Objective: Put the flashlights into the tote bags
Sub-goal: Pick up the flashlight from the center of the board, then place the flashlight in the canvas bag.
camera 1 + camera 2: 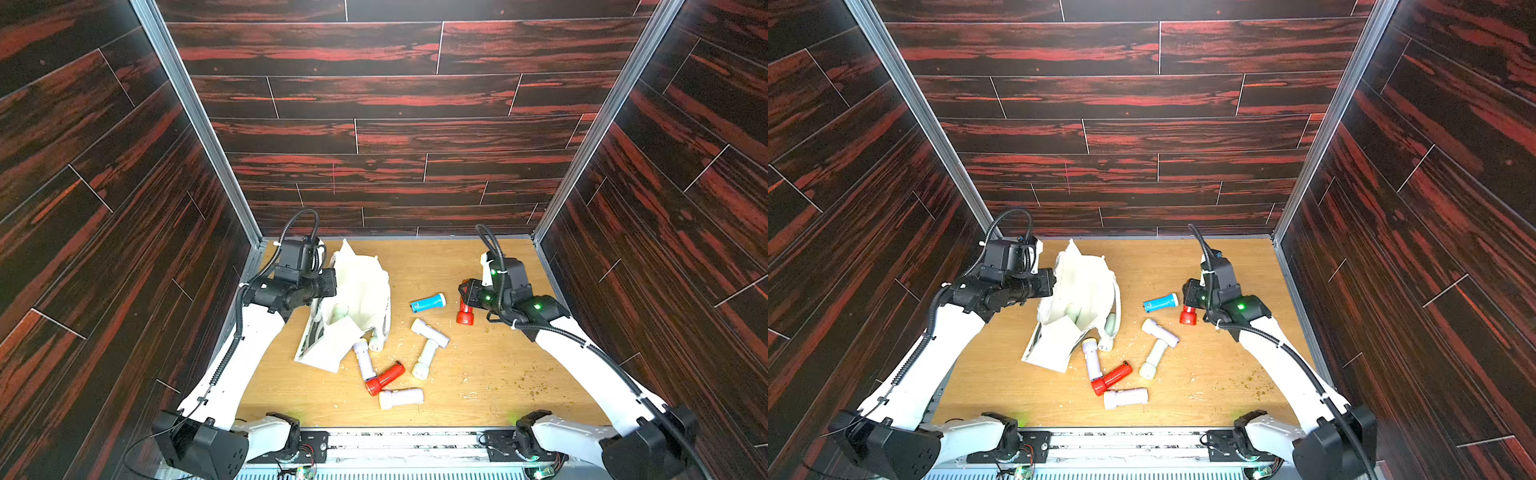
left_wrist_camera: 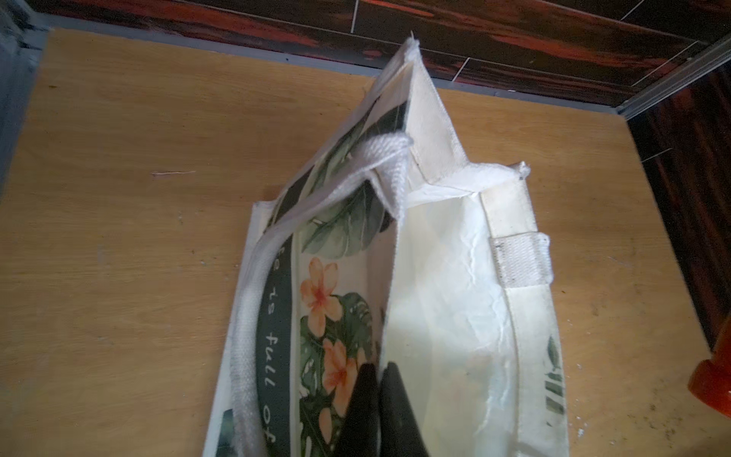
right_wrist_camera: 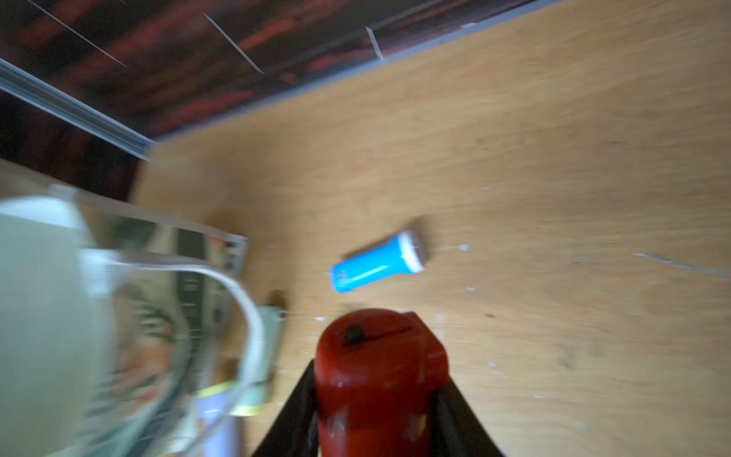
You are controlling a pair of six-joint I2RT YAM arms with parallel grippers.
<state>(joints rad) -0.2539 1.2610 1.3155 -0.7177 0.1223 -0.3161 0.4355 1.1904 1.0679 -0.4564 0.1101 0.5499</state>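
The floppy tote bag [image 1: 361, 291] slumps at the left of the table [image 1: 478, 399], its soft rim pinched tight in the left gripper [image 2: 379, 399] (released, the mouth would likely collapse), while the right gripper [image 3: 379, 399] clamps the light, rigid, probably slick red flashlight [image 3: 375, 356] mid-body, aloft.

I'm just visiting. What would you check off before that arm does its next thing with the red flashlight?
1. Right gripper grip on red flashlight: ok, jaws clamp its body.
2. Left gripper grip on bag: ok, pinching its wall.
3. Bag mouth open: ok, a pale flashlight shows inside.
4. Way to the bag: cannot tell; blue flashlight lies between, clearance unclear.
5. Room left in bag: cannot tell.
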